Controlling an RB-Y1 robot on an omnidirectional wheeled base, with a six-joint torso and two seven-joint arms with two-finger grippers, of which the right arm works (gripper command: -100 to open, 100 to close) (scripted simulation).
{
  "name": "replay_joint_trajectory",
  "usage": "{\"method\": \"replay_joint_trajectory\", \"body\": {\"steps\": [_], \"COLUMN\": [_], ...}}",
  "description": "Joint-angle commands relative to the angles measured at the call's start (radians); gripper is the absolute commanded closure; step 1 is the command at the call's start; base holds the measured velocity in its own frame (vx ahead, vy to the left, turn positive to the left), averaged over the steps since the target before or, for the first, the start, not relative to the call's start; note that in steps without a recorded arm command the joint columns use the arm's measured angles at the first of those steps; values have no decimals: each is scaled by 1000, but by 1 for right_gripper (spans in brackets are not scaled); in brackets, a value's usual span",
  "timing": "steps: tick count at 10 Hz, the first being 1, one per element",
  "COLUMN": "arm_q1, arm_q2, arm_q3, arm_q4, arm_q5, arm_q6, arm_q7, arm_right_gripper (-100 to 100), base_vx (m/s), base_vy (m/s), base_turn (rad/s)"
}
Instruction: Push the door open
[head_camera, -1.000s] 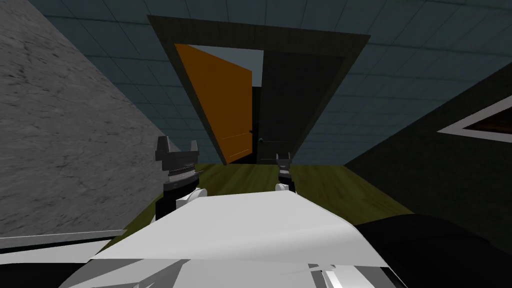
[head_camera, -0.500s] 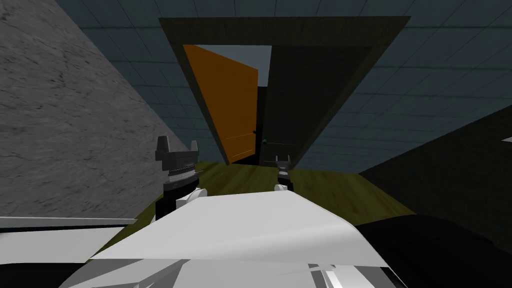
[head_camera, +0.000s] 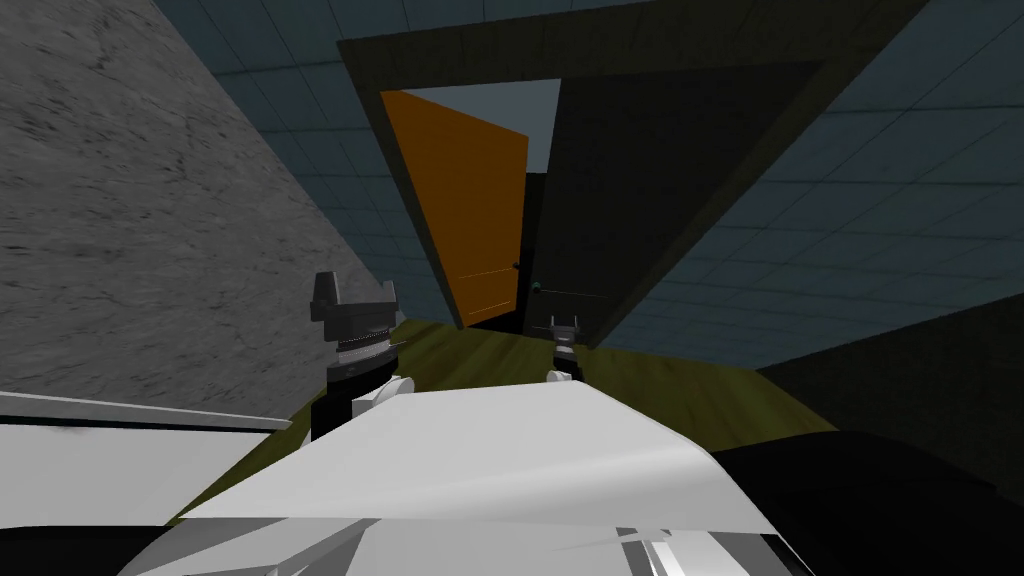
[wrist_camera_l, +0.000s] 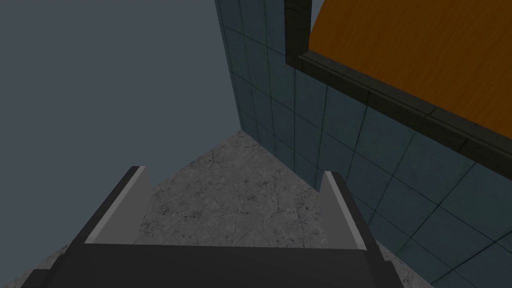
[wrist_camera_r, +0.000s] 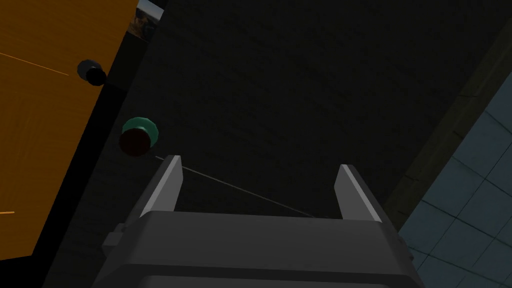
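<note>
Right fingers standing wide apart, gripping nothing, pointing at dark door close ahead. Green knob sitting just beside one fingertip, near dark door's edge. Orange door hanging ajar on far side of knob, in same frame. Left fingers also spreading wide, empty, held up, well apart from both doors.

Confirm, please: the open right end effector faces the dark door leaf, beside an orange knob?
No: the knob is green, not orange, as the right wrist view shows. The open right end effector does face the dark door leaf.
</note>
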Motion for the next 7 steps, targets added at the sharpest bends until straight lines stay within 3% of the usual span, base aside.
{"method": "replay_joint_trajectory", "body": {"steps": [1, 7], "arm_q1": [-3, -33], "arm_q2": [2, 16], "arm_q3": [3, 12], "arm_q4": [32, 158], "arm_q5": [-19, -88], "arm_q6": [-15, -63], "arm_q7": [-24, -100], "arm_right_gripper": [-100, -100], "base_vx": [88, 94], "base_vy": [-16, -44], "base_turn": [131, 135]}}
